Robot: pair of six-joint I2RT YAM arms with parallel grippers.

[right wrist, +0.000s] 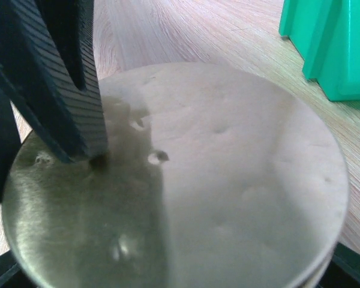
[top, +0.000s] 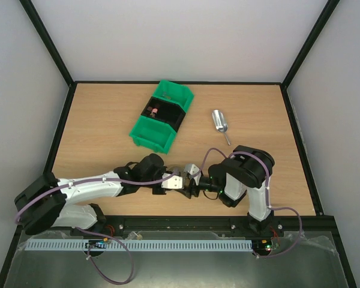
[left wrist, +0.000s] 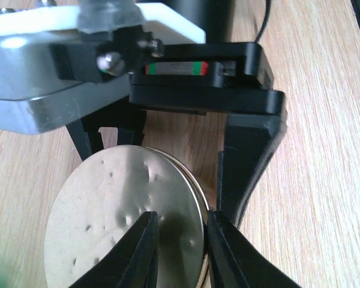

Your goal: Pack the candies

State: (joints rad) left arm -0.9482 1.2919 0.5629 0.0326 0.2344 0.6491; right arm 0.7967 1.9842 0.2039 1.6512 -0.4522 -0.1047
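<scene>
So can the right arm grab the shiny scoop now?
Probably not yet. The right end effector is closed around the metal-lidded jar, so it looks busy. Nothing lies between it and the scoop, though.

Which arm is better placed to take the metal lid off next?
Left, probably: the left gripper closes on the rim of the metal lid, while the right gripper holds the jar beneath, suited to steadying.

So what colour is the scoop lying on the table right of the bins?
Shiny silver metal; the scoop shows best in the top external view.
</scene>
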